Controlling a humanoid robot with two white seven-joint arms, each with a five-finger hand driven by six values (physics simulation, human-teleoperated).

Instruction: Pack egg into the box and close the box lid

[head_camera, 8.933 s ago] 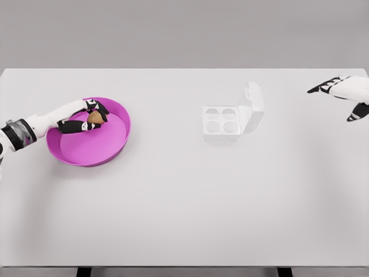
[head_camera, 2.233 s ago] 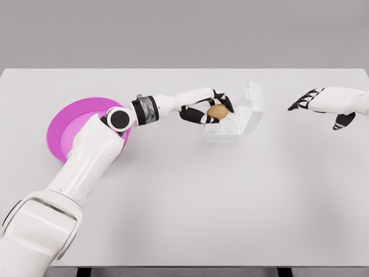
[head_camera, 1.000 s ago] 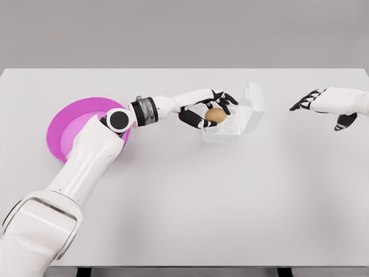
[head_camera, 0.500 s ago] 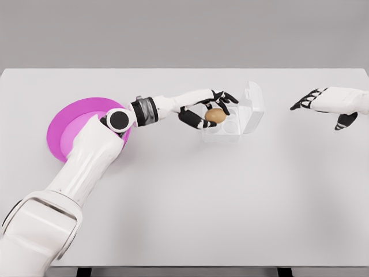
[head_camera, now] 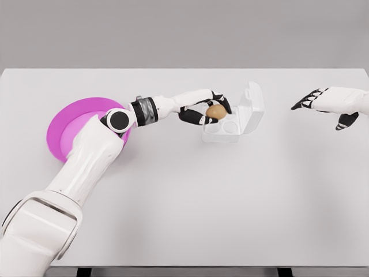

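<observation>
**Egg held over open box, left hand**

Left arm enters from lower left and reaches across the white table (head_camera: 184, 202) toward the middle. Left hand (head_camera: 203, 109) has its fingers curled around a brown egg (head_camera: 216, 111), gripping it. The egg sits at the far-left part of the clear box (head_camera: 222, 128), over the far-left cup; whether it touches the cup floor cannot be told from this view. The fingers (head_camera: 193, 120) on the near side of the egg are dark and bent under it; others wrap over the far side.

The box is a four-cup transparent tray, roughly at table centre, slightly right. The three other cups show nothing in them. Its lid (head_camera: 253, 106) is hinged on the right side and stands open, tilted up and away to the right.

Magenta bowl (head_camera: 69, 130) lies on the left of the table, partly hidden behind the left arm's elbow joint. No egg visible in the part of the bowl that shows.

Right hand (head_camera: 331, 104) is at the far right, well apart from the box, above the table surface. Its fingers are extended and spread, pointing left toward the box, holding nothing. The thumb hangs down on the near side.
</observation>
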